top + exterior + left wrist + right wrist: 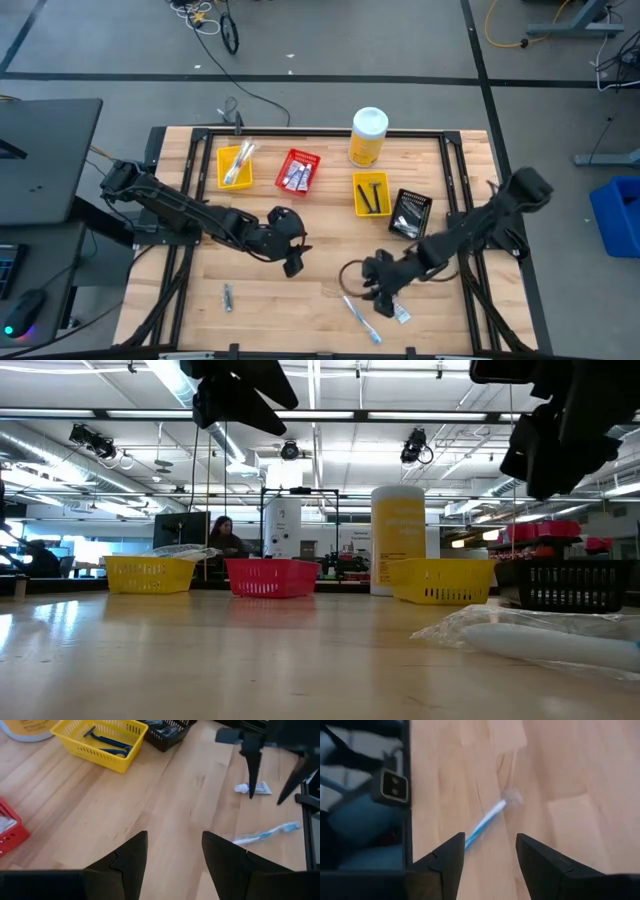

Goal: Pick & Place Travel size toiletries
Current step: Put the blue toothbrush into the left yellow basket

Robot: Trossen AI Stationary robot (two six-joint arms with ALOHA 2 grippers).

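Observation:
A blue-and-white toothbrush (362, 318) in a clear wrapper lies flat near the table's near edge; it also shows in the low view (545, 638) and the right wrist view (485, 822). A small white toothpaste tube (400, 314) lies just right of it. My right gripper (378, 298) hovers open above the toothbrush, whose shaft shows ahead of its fingers (490, 840). My left gripper (293, 262) is open over bare wood at mid-table (174, 837). A small grey item (228, 297) lies near the near-left corner.
Along the far side stand a yellow bin with toothbrushes (236, 165), a red bin with tubes (298, 171), a big yellow bottle (368, 136), a yellow bin with dark razors (371, 193) and a black bin with packets (409, 213). Bare wood lies between the arms.

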